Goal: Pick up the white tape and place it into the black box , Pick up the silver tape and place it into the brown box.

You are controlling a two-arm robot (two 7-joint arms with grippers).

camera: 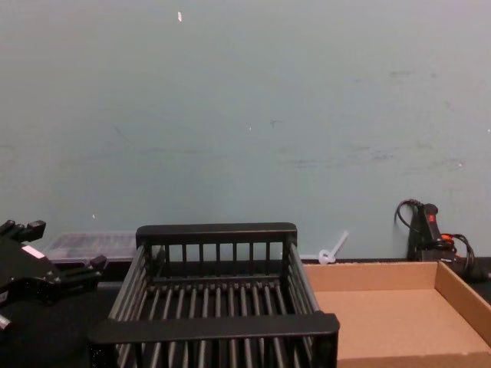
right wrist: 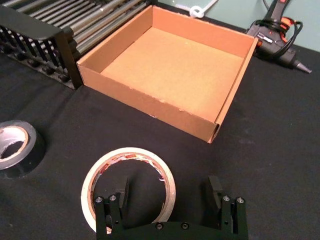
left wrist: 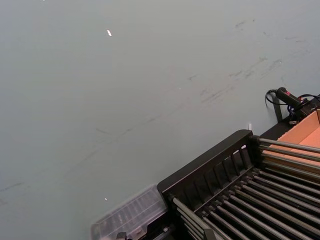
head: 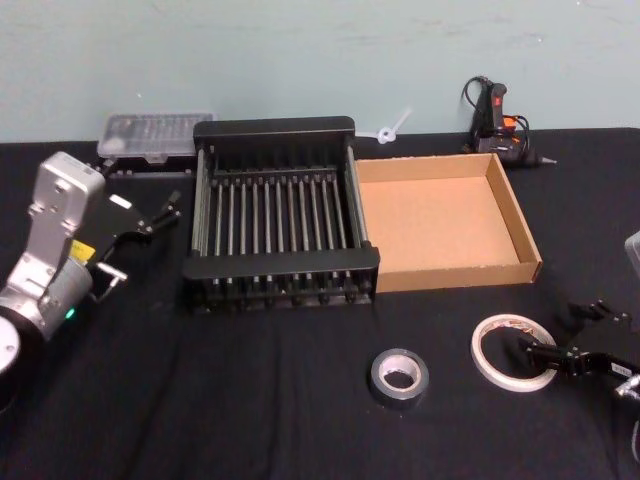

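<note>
Right gripper [right wrist: 170, 192], jaws apart, straddles the near rim of the white tape [right wrist: 128, 187] lying flat; left gripper [head: 150, 215] sits parked by the black box [head: 280, 265], its jaws open.

So the whole setup sits on a table [head: 300, 400] covered in black cloth, pushed up against a pale green wall. The black box [head: 280, 215] sits near the middle toward the back, and the brown box [head: 445, 220] is right beside it on the right, sides touching or nearly so. Closer to the front edge, the silver tape [head: 400, 376] lies flat on the cloth, with the white tape [head: 512, 352] flat just to its right, a small gap between them. Along the back there's a clear plastic case [head: 157, 135] at the left, a small white thing [head: 390, 129] behind the boxes, and a glue gun [head: 498, 125] at the right.
</note>
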